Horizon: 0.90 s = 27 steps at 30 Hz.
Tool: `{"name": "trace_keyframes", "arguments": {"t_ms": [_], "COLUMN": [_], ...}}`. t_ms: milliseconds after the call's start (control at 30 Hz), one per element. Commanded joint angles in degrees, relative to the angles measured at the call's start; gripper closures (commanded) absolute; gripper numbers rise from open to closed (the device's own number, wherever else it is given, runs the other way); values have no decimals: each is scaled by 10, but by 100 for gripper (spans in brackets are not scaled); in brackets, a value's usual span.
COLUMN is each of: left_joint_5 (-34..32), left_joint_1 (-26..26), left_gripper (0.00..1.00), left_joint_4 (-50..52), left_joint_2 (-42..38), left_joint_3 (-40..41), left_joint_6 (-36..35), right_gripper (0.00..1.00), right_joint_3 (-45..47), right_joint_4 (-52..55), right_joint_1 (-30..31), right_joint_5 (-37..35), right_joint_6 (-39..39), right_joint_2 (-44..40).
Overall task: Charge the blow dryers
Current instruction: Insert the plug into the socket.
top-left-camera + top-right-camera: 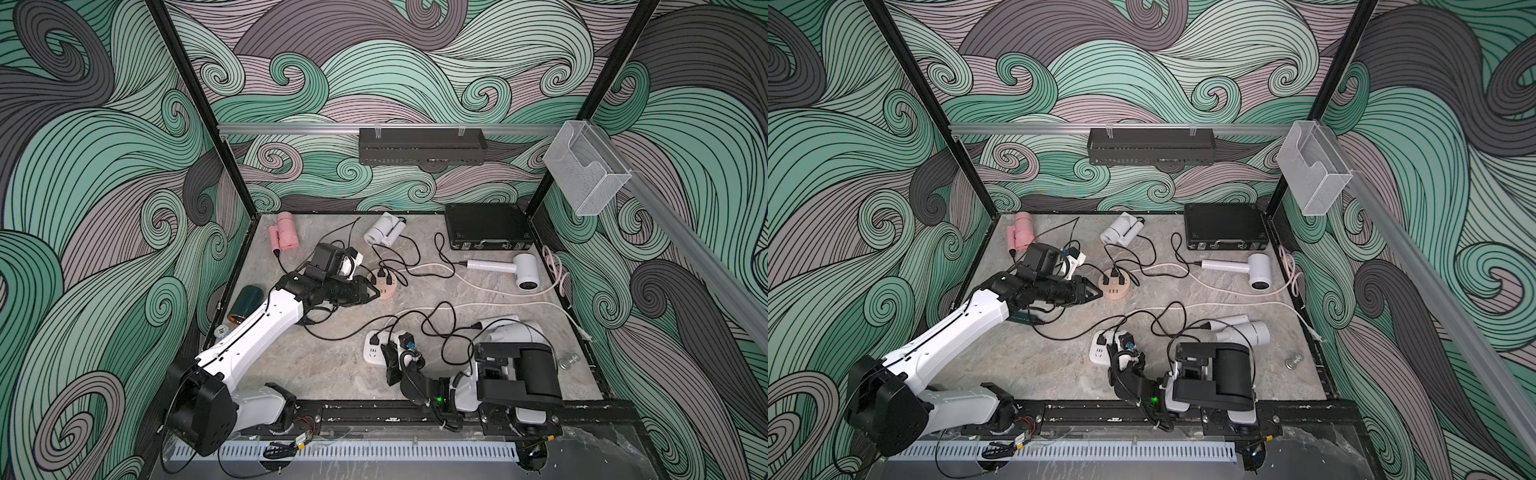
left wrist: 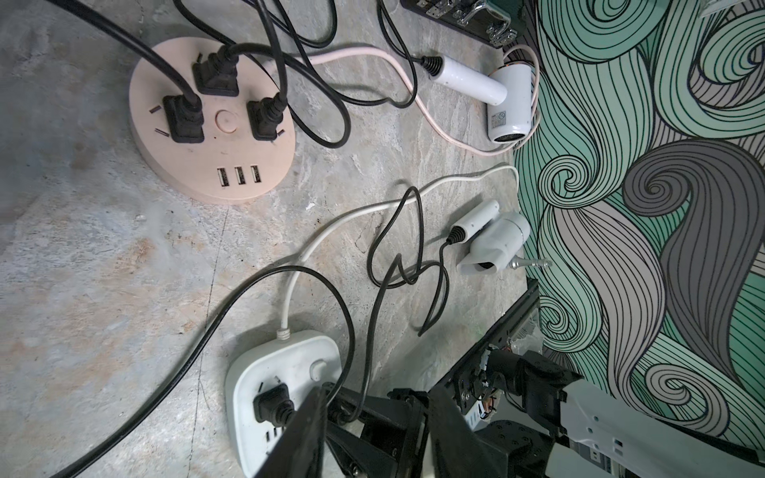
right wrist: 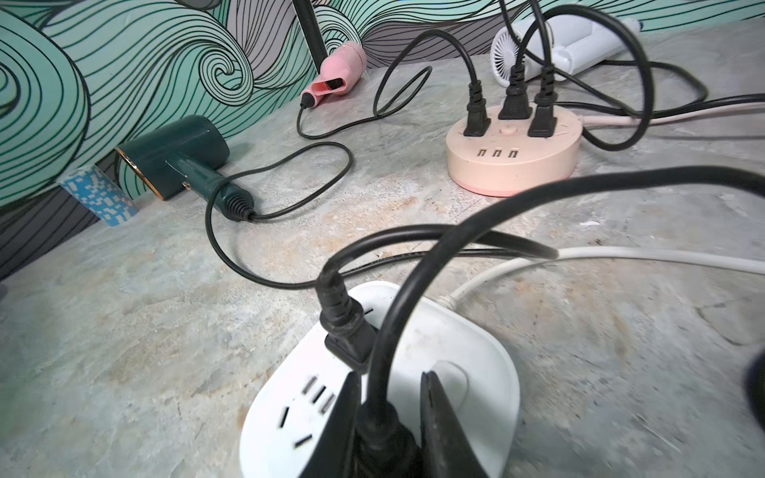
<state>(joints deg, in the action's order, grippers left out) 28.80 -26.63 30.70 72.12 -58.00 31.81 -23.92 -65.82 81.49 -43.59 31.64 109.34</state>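
Four plugs in: three in peach hub [image 3: 509, 165] beyond white block [image 3: 488, 372], one in block. Right pincer [image 3: 389, 376] clamps fifth plug [image 3: 381, 438] at block, seemingly unseated. Left pincer [image 1: 374, 291] half-open, empty, by hub.

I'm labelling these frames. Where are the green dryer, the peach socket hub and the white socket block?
green dryer [image 3: 186, 138]: right wrist view, barrel.
peach socket hub [image 2: 225, 121]: left wrist view, centre button.
white socket block [image 3: 476, 343]: right wrist view, bare top.

White arm shells [image 1: 257, 332], black joints, black left pincer [image 1: 375, 293], green light [image 1: 439, 400]
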Motion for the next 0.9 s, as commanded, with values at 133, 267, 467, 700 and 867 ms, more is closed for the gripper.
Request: {"name": "trace_keyframes", "arguments": {"t_ms": [133,267,467,700,867], "left_joint_5": [-30,-36,-24,-3,13], "left_joint_1": [5,7,7,7,23], "left_gripper": [60,60,60,54,48], "left_joint_4": [0,4,3,9,30], "left_joint_2": [-25,-36,-35,-40,-36], "left_joint_3": [1,4,3,6,-12], "left_joint_6": [8,8,9,6,12], "right_gripper": [92,78,62,31,29], "right_joint_3": [28,1,-31,-69,-107], "right_joint_4": [183,274,318,350,401], "right_joint_1": [-24,-23,-40,-45,-40], "right_joint_5": [107,74,60,72,82], "right_joint_6": [-19,-53,-99,-112,-123], "right_joint_2": [21,-39,-80,-119,-164]}}
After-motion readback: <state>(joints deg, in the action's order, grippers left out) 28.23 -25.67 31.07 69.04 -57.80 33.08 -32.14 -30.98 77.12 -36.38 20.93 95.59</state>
